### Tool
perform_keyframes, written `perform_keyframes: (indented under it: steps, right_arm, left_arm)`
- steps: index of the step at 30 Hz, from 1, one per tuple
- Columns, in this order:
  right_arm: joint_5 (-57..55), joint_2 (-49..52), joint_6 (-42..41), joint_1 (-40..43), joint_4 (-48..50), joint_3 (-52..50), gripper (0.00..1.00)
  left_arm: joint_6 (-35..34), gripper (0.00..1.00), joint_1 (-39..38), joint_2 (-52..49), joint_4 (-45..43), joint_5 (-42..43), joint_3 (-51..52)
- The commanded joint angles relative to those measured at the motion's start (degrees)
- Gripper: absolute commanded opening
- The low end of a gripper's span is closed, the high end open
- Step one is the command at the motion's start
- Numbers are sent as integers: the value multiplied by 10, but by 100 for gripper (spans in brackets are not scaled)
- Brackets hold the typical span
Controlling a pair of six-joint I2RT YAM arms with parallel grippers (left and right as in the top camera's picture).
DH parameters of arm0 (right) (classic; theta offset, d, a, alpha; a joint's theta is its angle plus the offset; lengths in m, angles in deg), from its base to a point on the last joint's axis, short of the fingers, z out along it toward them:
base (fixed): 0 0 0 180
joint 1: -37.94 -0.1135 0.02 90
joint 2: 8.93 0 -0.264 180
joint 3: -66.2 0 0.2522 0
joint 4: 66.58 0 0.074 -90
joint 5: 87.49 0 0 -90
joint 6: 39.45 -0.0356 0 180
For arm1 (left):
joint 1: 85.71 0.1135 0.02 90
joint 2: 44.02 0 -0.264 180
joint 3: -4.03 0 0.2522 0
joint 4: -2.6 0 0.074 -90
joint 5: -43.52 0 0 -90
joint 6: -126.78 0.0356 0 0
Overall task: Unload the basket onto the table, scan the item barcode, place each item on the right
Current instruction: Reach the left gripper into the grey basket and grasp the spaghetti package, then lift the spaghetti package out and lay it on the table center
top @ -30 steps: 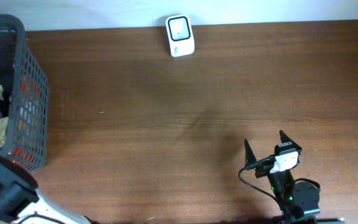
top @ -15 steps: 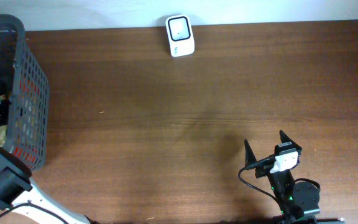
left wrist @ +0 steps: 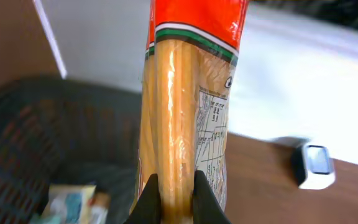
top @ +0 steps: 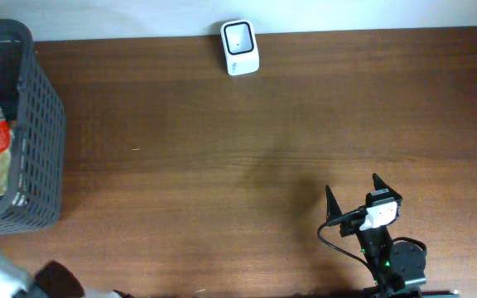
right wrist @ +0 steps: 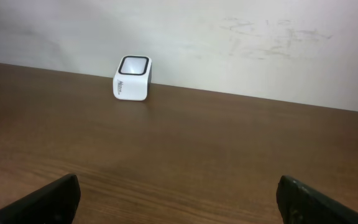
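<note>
Spaghetti pack (left wrist: 180,106): clear wrap, red top (printed side label), pinched in left gripper (left wrist: 176,190); right gripper (right wrist: 188,200) spread.

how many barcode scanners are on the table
1: the white scanner at the far edge of the table. None seen elsewhere in any view.

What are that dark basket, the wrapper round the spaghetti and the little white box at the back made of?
The basket looks like matt dark grey moulded plastic, judging by its regular slotted grid. The spaghetti packet is thin glossy clear film: creases shine and strands show through. The white box is probably hard smooth plastic, with a dark glossy window.
</note>
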Motion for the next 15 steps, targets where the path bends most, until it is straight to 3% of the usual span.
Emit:
perform_keyframes:
  steps: [1, 4, 8, 15]
  right_arm:
    - [4, -2, 0, 3, -2, -3, 99]
    - [3, -2, 0, 3, -2, -3, 99]
    - [4, -2, 0, 3, -2, -3, 99]
    - [4, -2, 0, 3, -2, -3, 99]
  left_arm:
    - [-17, 0, -83, 99, -3, 38, -21]
    - [-15, 0, -195, 102, 68, 21, -15]
    - [-1, 0, -332, 82, 142, -76, 67]
    - [-13, 0, -410, 82, 55, -74, 326]
